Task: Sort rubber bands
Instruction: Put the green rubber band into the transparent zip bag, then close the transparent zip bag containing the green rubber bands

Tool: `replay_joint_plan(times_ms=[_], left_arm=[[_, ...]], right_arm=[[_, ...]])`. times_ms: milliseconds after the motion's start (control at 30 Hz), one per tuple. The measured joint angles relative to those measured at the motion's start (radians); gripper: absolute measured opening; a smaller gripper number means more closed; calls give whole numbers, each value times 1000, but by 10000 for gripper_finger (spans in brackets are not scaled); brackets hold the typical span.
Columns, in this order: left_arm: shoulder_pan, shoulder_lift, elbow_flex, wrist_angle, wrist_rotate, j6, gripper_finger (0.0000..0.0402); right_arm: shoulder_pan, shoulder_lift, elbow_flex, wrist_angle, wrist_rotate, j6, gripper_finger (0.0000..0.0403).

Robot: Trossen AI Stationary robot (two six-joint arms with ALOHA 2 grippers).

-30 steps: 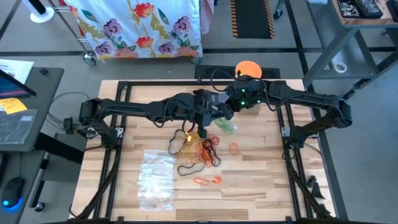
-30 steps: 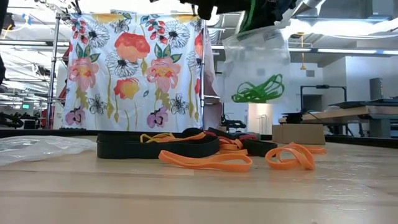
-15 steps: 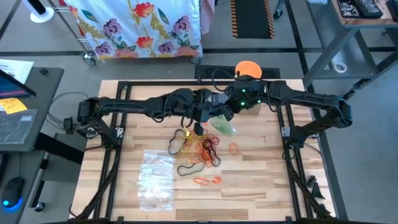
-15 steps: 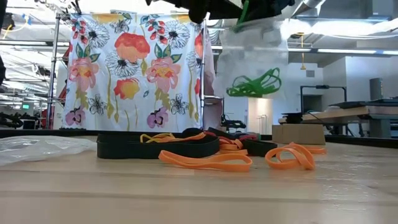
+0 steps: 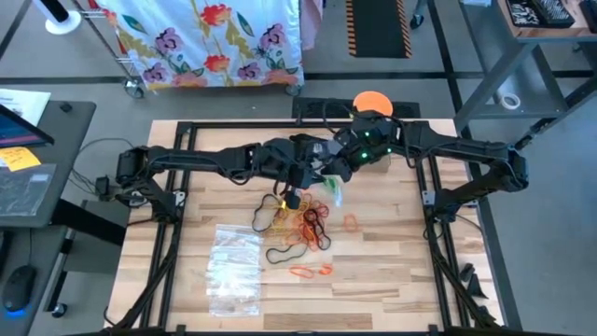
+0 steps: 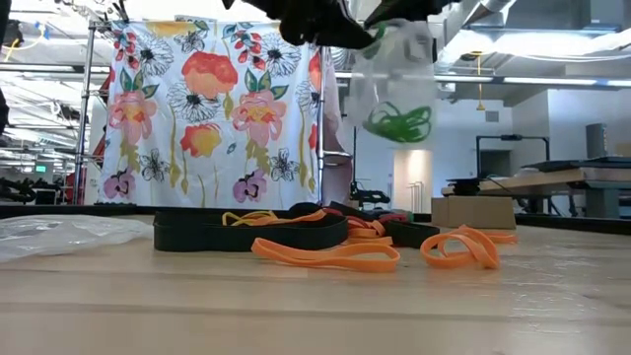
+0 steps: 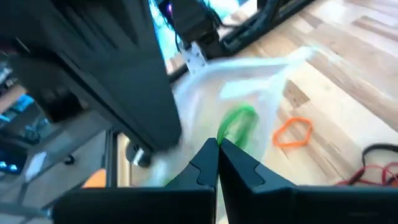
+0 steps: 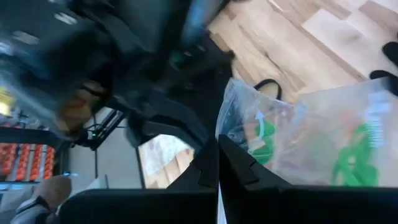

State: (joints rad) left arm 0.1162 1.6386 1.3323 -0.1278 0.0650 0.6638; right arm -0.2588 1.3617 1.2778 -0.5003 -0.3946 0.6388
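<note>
**A:** Above the middle of the table, a clear plastic bag (image 5: 332, 189) is held aloft between the two arms — the left gripper (image 5: 297, 180) and the right gripper (image 5: 328, 168) are seen nearly meeting at centre frame in the high view, the right pinched shut on the bag's upper edge, the left on a green band at the bag's mouth.

**B:** And the loose rubber bands (image 5: 308, 224)?

**A:** They are found directly below and slightly toward the lower edge of the frame from both claws, spread on the wooden table (image 5: 401, 261) in a tangle of orange, red, yellow and black. The pile's long axis is judged to run diagonally, from upper left down to lower right of the high view. A lone orange band (image 5: 352, 223) lies just right of the heap; two more orange bands (image 5: 311, 271) lie below it.

**B:** Which arm is nearer?

**A:** The left gripper is placed almost straight over the heap's upper end, so it is judged the closer — though both are occupied.

**B:** What is inside the bag?

**A:** Green bands (image 6: 398, 120) are seen bunched low in the hanging bag in the low view, already parted from the rest. The bands themselves are thin, flat, limp loops. A stack of empty clear bags (image 5: 232, 264) is left at lower left.
</note>
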Motion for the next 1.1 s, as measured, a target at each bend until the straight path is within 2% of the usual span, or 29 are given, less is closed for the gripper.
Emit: replay_joint_plan(times_ms=[200, 300, 433, 567, 733, 1100], left_arm=[[-19, -10, 1, 4, -53, -84, 0], [-38, -10, 1, -14, -74, -64, 10], [-66, -10, 1, -46, -103, -21, 53], [-109, -29, 1, -47, -186, -23, 102], [-153, -81, 15, -65, -253, -18, 140], [-182, -248, 17, -143, -280, -78, 148]], right_arm=[[14, 0, 0, 4, -11, 38, 0], [19, 0, 0, 4, -11, 63, 0], [21, 0, 0, 8, -10, 73, 0], [22, 0, 0, 8, -9, 88, 0], [22, 0, 0, 15, -7, 93, 0], [21, 0, 0, 18, 0, 170, 0]])
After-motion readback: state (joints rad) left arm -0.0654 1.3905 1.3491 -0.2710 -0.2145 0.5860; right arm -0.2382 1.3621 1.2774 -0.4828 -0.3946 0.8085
